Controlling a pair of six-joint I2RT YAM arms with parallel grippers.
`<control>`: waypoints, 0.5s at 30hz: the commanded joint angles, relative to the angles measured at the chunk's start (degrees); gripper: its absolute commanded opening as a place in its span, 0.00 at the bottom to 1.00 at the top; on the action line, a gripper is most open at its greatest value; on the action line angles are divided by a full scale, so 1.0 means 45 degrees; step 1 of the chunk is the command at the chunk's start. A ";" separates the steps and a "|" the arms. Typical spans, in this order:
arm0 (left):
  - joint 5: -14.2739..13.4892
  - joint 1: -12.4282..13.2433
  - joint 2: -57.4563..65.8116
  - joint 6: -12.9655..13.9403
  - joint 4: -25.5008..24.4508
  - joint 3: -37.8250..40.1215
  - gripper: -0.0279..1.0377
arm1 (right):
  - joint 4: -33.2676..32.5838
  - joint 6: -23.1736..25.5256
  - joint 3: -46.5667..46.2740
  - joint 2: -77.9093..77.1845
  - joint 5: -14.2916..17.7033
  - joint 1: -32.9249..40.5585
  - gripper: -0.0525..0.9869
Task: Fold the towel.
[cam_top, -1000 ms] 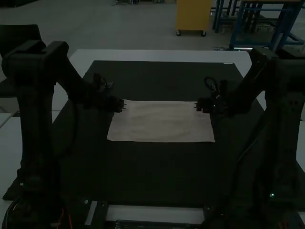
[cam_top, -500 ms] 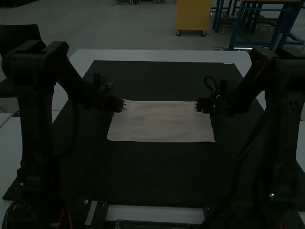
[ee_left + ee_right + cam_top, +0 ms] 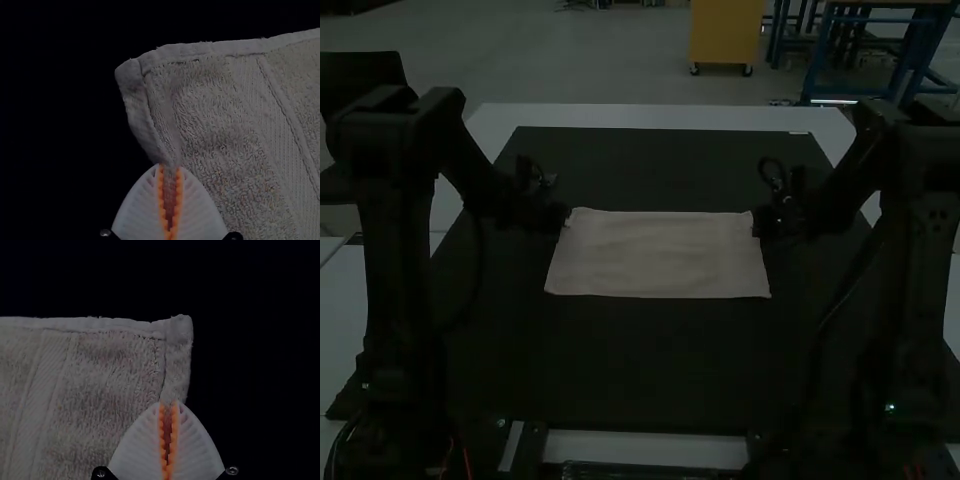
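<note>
The pale towel [image 3: 660, 255] lies as a flat rectangle; whether it is folded in layers, I cannot tell. At its far left corner is my left gripper [image 3: 565, 217], and at its far right corner my right gripper [image 3: 756, 225]. In the left wrist view, the left gripper [image 3: 170, 169] is shut on the side hem of the towel [image 3: 215, 115], a short way from a corner. The right wrist view has the right gripper [image 3: 168, 405] shut on the opposite side edge of the towel [image 3: 110, 375], also close to a corner.
A large dark mat [image 3: 650, 365] lies under the towel, on a white table [image 3: 670, 116]. Dark mat surrounds the towel on all sides. The two arms stand at the near left and near right.
Both grippers have closed on the towel's edges. The right gripper has shifted outward to the right, the left one slightly to the left. The towel's near edge has stayed in place.
</note>
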 commanded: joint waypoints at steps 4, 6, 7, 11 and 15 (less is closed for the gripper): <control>0.0265 0.0201 -0.0195 0.0084 0.0306 0.0009 0.05 | -0.0393 0.0023 -0.0041 -0.0003 -0.1132 0.0060 0.03; 0.0265 0.0240 -0.0449 0.0025 0.0443 0.0028 0.05 | -0.0393 0.0120 -0.0021 -0.0335 -0.1132 0.0079 0.03; 0.0265 0.0240 -0.0566 -0.0014 0.0443 0.0048 0.05 | -0.0432 0.0237 0.0037 -0.0511 -0.1151 0.0079 0.03; 0.0265 0.0240 -0.1016 -0.0053 0.0228 0.0087 0.05 | -0.0647 0.0550 0.0076 -0.1136 -0.1366 0.0040 0.03; 0.0304 0.0260 -0.1543 -0.0072 -0.0241 0.0009 0.05 | -0.1038 0.0530 -0.0041 -0.1781 -0.1503 -0.0136 0.03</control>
